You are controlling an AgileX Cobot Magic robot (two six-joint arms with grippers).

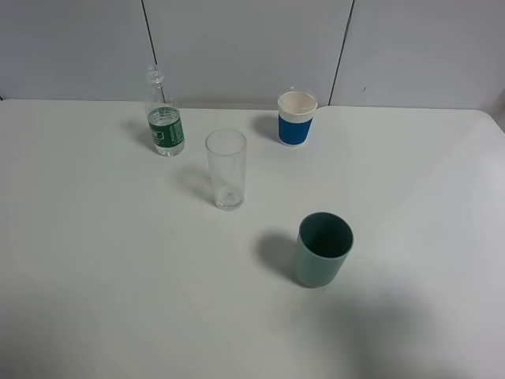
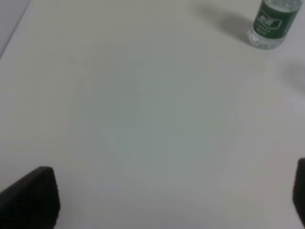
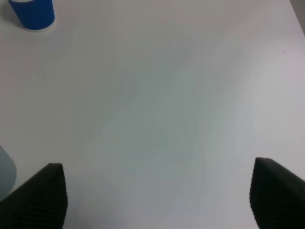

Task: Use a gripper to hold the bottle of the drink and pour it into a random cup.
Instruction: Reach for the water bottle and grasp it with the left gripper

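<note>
Standing uncapped near the clear cup (image 1: pixel 226 170), likely for a short pour, the bottle (image 1: pixel 165 118) awaits your left gripper (image 2: pixel 171 195), jaws spread empty (the right gripper (image 3: pixel 159 191) likewise).

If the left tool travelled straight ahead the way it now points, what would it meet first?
Probably just the bare table. The left tool is open with nothing else ahead, and the bottle stands off to one side of that line.

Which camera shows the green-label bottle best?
The exterior high view: the bottle stands whole, neck to base. The left wrist view catches only its labelled lower part; the right wrist view misses it.
</note>
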